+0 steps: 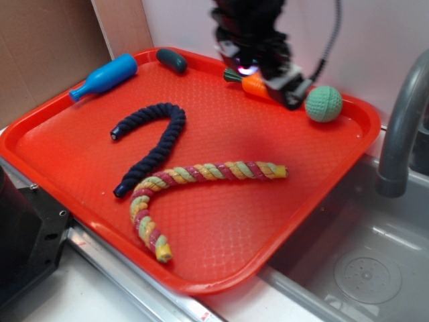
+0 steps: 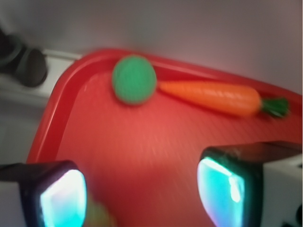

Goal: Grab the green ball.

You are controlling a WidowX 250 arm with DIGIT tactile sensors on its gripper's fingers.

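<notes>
The green ball [image 1: 324, 103] is a small mint-green textured ball resting in the far right corner of the red tray [image 1: 221, 228]. In the wrist view the green ball [image 2: 134, 79] lies ahead, touching the tip of an orange toy carrot [image 2: 213, 98]. My gripper [image 1: 285, 90] hovers over the carrot [image 1: 255, 85], just left of the ball. Both fingers are spread wide and nothing sits between them; the gripper [image 2: 142, 194] is open, with only bare tray [image 2: 142, 142] below.
A blue toy bottle [image 1: 104, 77] and a dark green oval toy [image 1: 172, 60] lie at the tray's far left. A navy rope [image 1: 151, 144] and a multicoloured rope [image 1: 194, 184] cross the middle. A grey faucet [image 1: 402, 114] and sink [image 1: 362, 268] stand to the right.
</notes>
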